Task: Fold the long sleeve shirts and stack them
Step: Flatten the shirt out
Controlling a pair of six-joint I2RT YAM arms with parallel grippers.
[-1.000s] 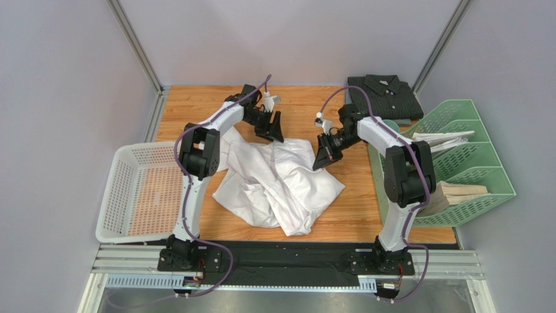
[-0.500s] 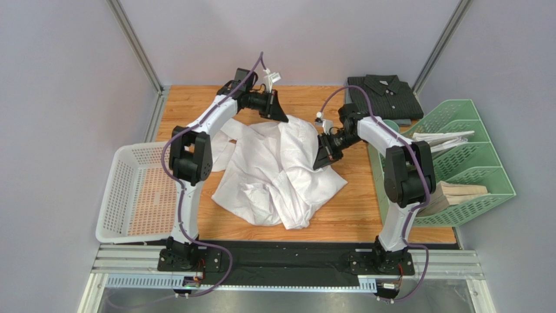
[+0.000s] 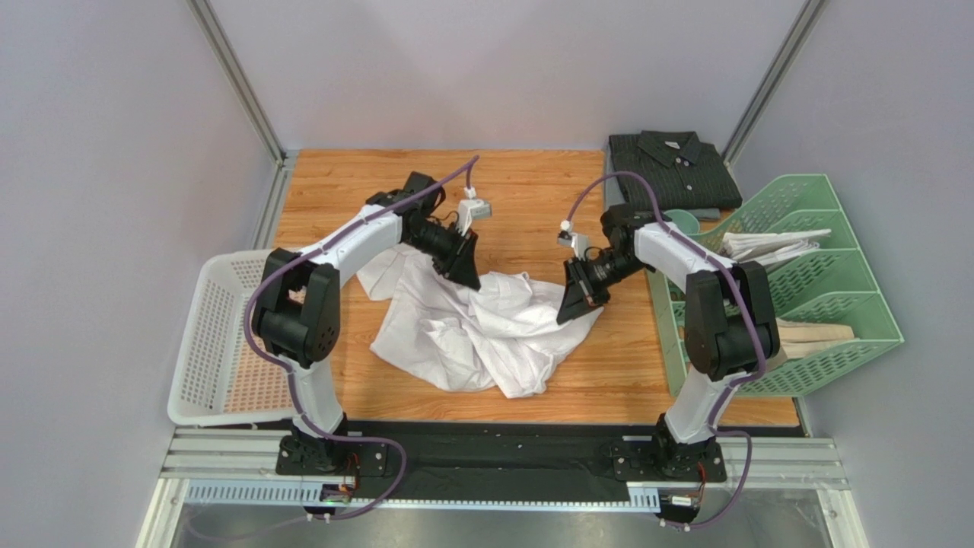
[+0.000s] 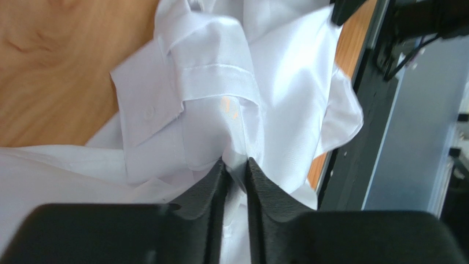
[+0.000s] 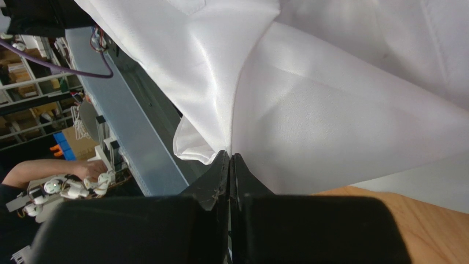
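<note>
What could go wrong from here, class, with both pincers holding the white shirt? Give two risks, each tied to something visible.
1. The left pincer and right pincer each nip only a thin fold of the white shirt; it may slip out under tension.
2. The shirt lies crumpled, layers bunched between them, so a sleeve may stay trapped and the fold come out uneven.

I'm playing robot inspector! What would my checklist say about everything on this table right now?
Surface: wooden table, bare wood showing at the far side.
Job's things: white shirt crumpled mid-table; dark shirt folded at the far right corner.
Clutter: white basket on the left; green rack holding papers on the right.
Claws: left claw and right claw each pinch the white shirt.
Cables: purple cables run along both arms.
Surroundings: grey walls, metal posts.
</note>
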